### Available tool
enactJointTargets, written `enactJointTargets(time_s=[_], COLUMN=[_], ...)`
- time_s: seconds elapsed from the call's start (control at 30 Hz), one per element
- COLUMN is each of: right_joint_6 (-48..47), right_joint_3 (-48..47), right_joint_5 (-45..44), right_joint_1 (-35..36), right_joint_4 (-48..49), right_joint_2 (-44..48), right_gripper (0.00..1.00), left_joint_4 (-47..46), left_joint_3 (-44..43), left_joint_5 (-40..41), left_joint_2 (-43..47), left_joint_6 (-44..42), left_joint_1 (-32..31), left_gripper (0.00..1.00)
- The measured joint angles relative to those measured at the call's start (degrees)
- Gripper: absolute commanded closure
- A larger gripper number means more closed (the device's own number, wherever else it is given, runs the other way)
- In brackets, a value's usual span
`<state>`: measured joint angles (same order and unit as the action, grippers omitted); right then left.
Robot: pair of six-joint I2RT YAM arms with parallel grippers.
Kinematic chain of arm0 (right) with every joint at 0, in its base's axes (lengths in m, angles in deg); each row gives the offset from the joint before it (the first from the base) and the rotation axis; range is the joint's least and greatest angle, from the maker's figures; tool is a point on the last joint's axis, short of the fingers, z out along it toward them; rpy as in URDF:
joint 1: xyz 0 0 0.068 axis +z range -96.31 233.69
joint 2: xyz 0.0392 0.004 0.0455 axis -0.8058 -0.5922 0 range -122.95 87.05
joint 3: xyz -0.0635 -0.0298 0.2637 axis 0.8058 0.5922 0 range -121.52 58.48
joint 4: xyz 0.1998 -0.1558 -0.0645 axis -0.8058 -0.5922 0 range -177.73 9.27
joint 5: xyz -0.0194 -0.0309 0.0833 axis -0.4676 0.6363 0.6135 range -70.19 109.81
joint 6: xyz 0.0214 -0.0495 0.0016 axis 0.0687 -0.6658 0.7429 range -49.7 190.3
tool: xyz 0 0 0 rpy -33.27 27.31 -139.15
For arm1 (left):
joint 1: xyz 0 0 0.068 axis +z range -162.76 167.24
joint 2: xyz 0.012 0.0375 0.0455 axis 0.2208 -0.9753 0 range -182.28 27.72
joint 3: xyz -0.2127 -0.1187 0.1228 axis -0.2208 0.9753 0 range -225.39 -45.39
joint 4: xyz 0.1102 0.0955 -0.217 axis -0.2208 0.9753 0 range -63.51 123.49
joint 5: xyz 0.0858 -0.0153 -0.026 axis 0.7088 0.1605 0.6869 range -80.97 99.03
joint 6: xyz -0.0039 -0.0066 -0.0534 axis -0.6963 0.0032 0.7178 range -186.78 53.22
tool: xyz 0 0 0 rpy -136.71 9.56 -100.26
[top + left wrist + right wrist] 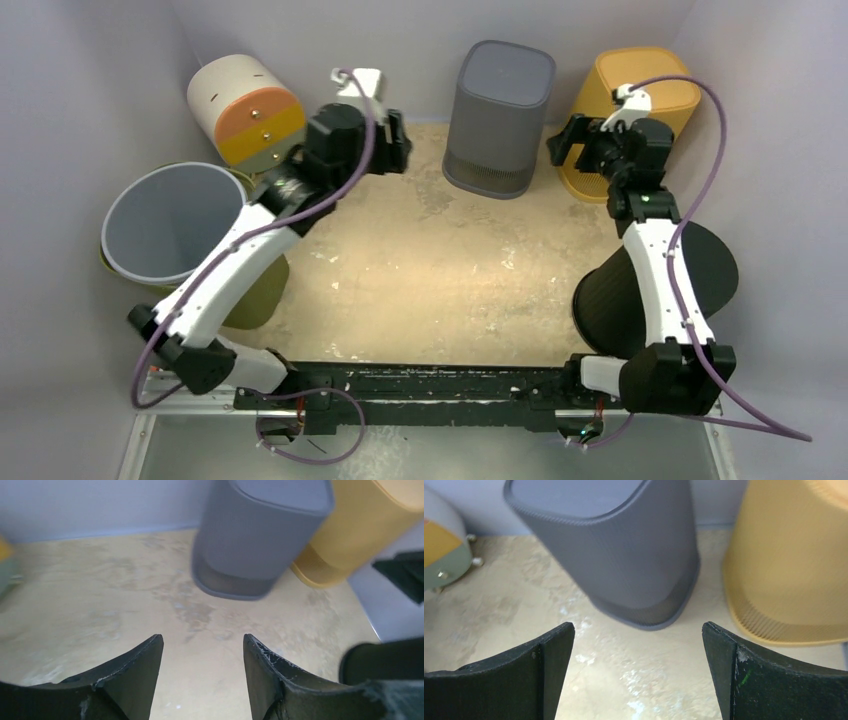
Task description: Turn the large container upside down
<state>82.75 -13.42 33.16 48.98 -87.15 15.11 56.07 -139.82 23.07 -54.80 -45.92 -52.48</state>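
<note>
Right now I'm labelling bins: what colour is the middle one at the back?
Dark grey bin, clearest from the right wrist view.

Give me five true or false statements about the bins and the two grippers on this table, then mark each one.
1. The dark grey mesh container stands with its closed base facing up. True.
2. The left gripper is clamped on the dark grey mesh container. False: it is open and holds nothing, well short of that container.
3. The yellow mesh container stands beside the dark grey one, near the right gripper. True.
4. The round pale grey plastic bin lies on its side. False: it stands upright with its open mouth up.
5. The right gripper is shut. False: its fingers are spread wide, with nothing between them.
</note>
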Motion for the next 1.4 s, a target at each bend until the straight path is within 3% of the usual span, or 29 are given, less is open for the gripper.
enactJointTargets(time_s=[0.3, 0.47, 0.73, 1.03, 1.4], right_joint_6=[0.0, -0.2, -0.2, -0.2, -0.2], right_joint_3=[5.7, 7.1, 9.9, 10.2, 12.0], right_joint_5=[1.6, 2.7, 3.8, 4.3, 4.4], right_joint_1=[5.1, 5.2, 6.2, 6.6, 6.7], right_joint_4=[0.3, 0.6, 1.2, 2.4, 2.9], right_joint_2=[4.3, 5.4, 5.4, 5.4, 6.1], right_gripper=[0.00, 0.00, 0.00, 0.00, 0.00], left_joint_4=[21.3, 31.7, 39.9, 38.5, 25.5], left_joint_3=[-3.9, -5.5, -3.7, 4.4, 9.1], left_joint_5=[15.5, 25.1, 38.7, 43.4, 35.7], left_joint_2=[8.9, 11.4, 21.4, 21.1, 15.1], left_joint_6=[1.1, 3.6, 8.2, 9.1, 5.2], left_joint_1=[11.3, 11.5, 11.5, 11.7, 17.9], left_gripper=[0.41, 0.39, 0.35, 0.36, 0.37])
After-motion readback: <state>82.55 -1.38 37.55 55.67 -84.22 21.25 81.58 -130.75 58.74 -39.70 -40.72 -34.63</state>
